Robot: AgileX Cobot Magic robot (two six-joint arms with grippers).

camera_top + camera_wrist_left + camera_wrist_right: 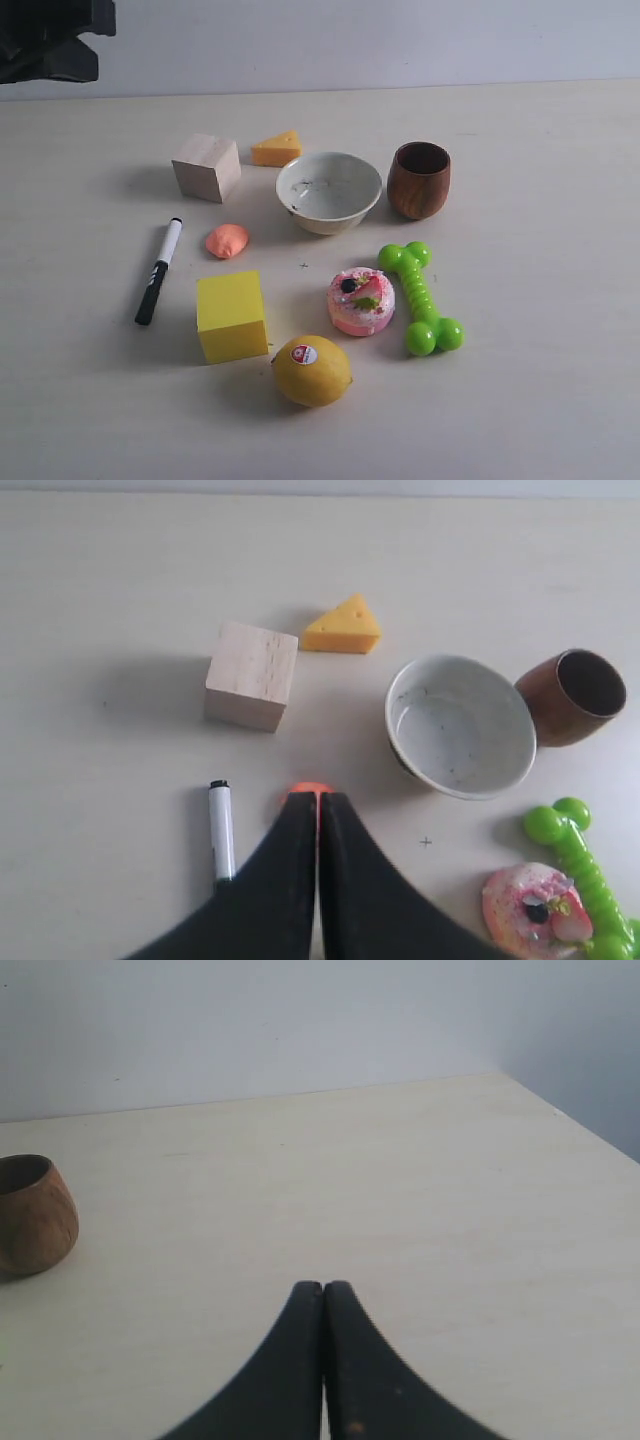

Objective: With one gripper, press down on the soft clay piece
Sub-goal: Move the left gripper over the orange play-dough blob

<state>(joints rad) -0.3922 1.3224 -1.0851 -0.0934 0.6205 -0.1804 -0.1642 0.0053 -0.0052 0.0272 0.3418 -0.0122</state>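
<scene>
Left tool [318, 802] and right tool [322, 1290] are closed, empty. The soft clay piece [227, 240] lies at the yellow block's [231, 315] twelve o'clock.

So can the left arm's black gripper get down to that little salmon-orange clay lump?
Probably yes. The shut left gripper points straight at the salmon-orange clay lump, with nothing covering it; the black-and-white marker lies apart.

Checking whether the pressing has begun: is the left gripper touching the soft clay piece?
Apart. The exterior view shows the soft clay piece lying bare, with nothing on it; the left gripper hangs well away from it.
</scene>
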